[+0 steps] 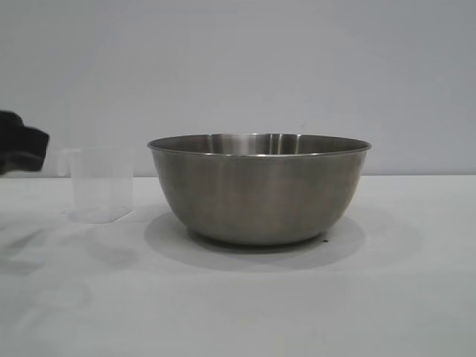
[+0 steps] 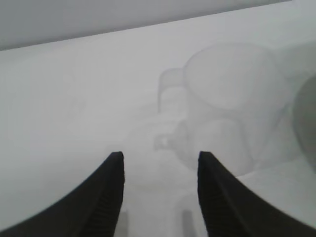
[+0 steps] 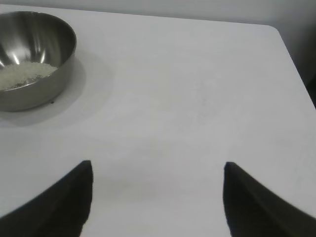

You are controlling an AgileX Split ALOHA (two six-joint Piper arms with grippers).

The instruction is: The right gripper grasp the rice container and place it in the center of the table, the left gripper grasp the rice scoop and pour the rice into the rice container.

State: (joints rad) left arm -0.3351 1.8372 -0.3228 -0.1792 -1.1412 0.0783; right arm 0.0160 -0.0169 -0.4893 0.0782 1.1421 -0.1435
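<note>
The rice container [image 1: 260, 193], a large steel bowl, stands in the middle of the white table [image 1: 238, 312]. Off-white rice [image 3: 22, 74] lies in the bottom of the rice container [image 3: 52, 81]. The rice scoop [image 1: 102, 186], a clear plastic cup, stands upright on the table to the bowl's left and looks empty. My left gripper [image 1: 41, 145] hangs at the far left, just beside the scoop and apart from it. In the left wrist view my left gripper [image 2: 160, 157] is open, with the rice scoop [image 2: 232, 98] ahead of it and nothing between the fingers. My right gripper [image 3: 158, 165] is open over bare tabletop, well away from the bowl.
A plain grey wall [image 1: 238, 67] rises behind the table. In the right wrist view the table's side edge [image 3: 295, 64] runs close by, with a dark drop beyond it. Bare tabletop lies in front of the bowl and to its right.
</note>
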